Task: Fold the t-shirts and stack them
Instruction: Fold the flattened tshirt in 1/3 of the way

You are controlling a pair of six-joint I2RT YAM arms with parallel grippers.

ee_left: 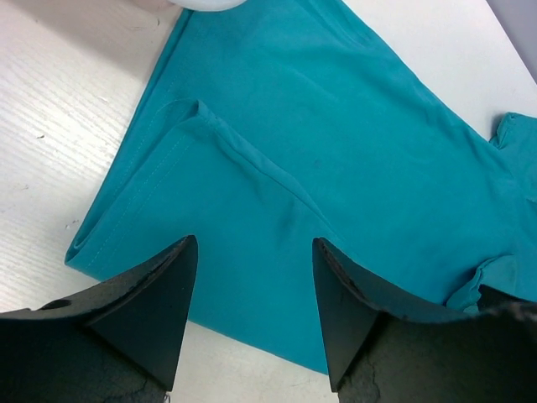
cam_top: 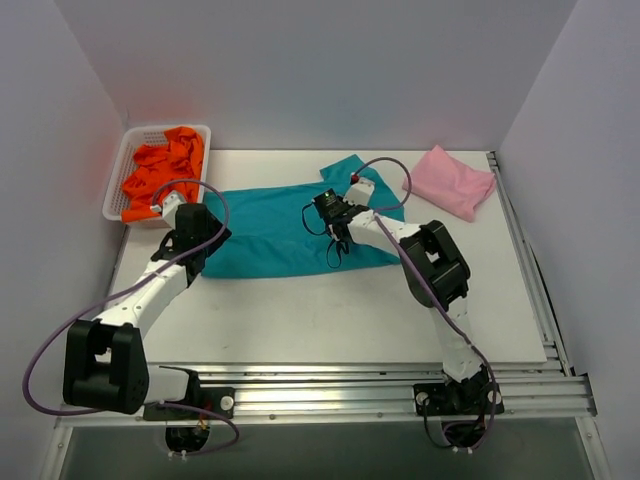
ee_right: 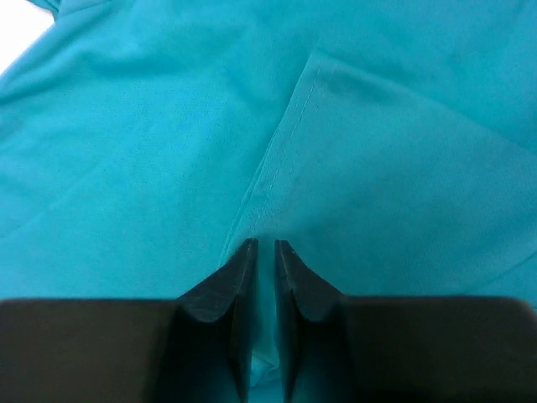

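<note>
A teal t-shirt [cam_top: 270, 230] lies partly folded in the middle of the table. My right gripper [cam_top: 335, 222] is on its right part, shut on a fold of the teal cloth [ee_right: 336, 126], which shows pinched between the jaws. My left gripper [cam_top: 188, 240] is open over the shirt's left near edge [ee_left: 277, 210], with cloth and bare table between its fingers. A pink t-shirt [cam_top: 453, 180] lies folded at the back right. Orange t-shirts [cam_top: 165, 170] are heaped in the basket.
A white lattice basket [cam_top: 118, 175] stands at the back left corner. White walls close in the table on three sides. A metal rail [cam_top: 400, 385] runs along the near edge.
</note>
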